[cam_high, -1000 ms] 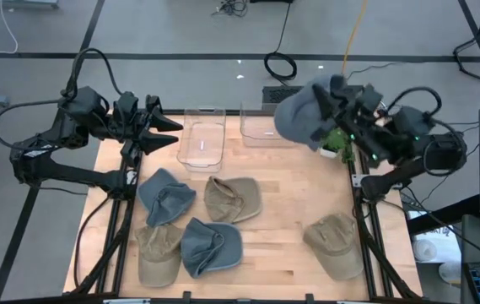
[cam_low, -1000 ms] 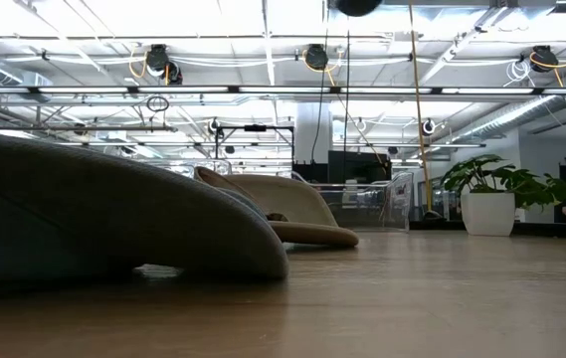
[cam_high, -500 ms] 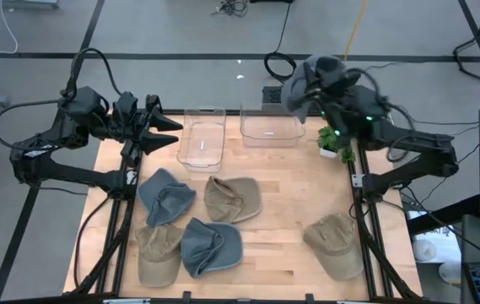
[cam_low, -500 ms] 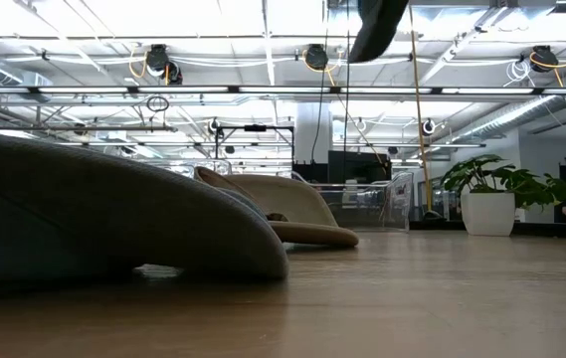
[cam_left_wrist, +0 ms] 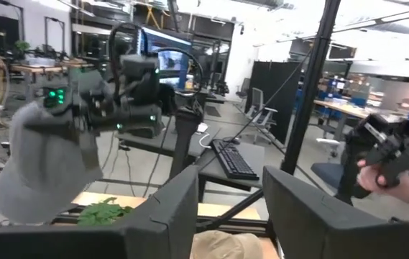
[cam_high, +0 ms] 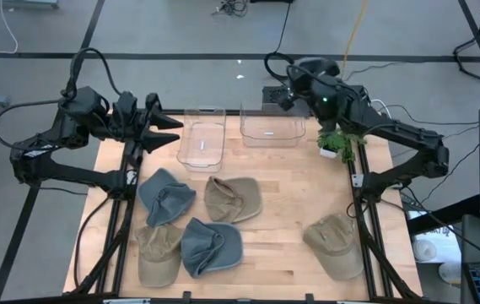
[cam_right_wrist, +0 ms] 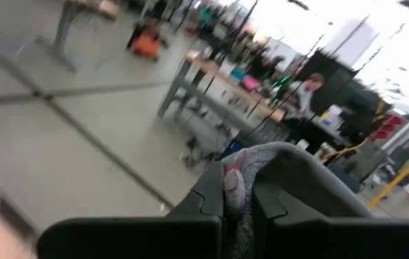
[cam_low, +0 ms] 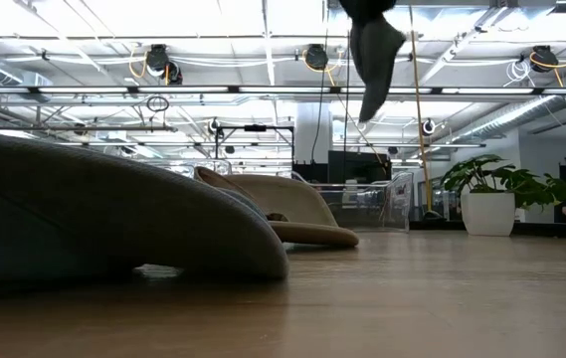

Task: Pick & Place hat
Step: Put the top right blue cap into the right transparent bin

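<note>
6 hats: 5 on table (cam_high: 290,194), 1 held up (cam_low: 374,55), 2 clear bins (cam_high: 202,139), 1 plant (cam_high: 337,141)

Two dark jointed arms with looping black cables and green lights.

The tabletop (cam_high: 286,186) is pale wood with visible plank seams, smooth and faintly glossy in the low view. The hats lying on it, such as the blue-grey hat (cam_high: 165,196) and the tan hat (cam_high: 231,198), are soft matt cloth, creased and floppy. The two bins (cam_high: 202,139) at the far edge are clear glossy plastic. The right gripper (cam_right_wrist: 239,205) has matt black plastic-looking fingers pinching a grey hat (cam_right_wrist: 297,183) of limp woven cloth. The arms' frame rails (cam_high: 366,228) look like dark metal.
</note>
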You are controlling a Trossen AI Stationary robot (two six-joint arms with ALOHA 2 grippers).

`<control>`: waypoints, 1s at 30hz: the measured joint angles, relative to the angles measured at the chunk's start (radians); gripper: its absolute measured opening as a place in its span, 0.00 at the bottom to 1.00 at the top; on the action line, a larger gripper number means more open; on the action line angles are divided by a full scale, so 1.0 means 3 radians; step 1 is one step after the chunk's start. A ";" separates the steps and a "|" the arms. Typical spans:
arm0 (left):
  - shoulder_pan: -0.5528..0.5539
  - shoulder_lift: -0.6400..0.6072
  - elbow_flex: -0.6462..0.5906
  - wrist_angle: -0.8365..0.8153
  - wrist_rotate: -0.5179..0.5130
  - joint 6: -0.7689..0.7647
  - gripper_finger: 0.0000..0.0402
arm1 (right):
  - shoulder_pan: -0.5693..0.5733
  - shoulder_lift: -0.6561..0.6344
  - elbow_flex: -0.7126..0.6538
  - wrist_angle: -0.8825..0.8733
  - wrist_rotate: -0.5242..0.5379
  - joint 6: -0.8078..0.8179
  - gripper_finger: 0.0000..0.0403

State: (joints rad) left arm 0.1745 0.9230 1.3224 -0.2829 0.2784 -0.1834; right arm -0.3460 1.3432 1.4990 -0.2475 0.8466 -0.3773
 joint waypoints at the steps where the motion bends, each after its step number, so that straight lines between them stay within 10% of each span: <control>1: 0.0000 0.0000 0.0000 0.0000 -0.0041 0.0002 0.42 | -0.0044 0.0008 0.0000 -0.0096 -0.0086 0.0055 0.01; 11: 0.0003 0.0000 0.0000 -0.0003 -0.0149 0.0007 0.42 | -0.0356 0.0144 -0.0005 -0.0761 -0.0573 0.0448 0.01; 30: 0.0003 0.0000 0.0000 -0.0006 -0.0321 -0.0043 0.42 | -0.0605 0.0273 -0.0614 -0.0285 -0.0744 0.0743 0.01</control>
State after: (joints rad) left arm 0.1753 0.9230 1.3224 -0.2848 0.1822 -0.1963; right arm -0.5274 1.4251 1.3149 -0.3330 0.6232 -0.1543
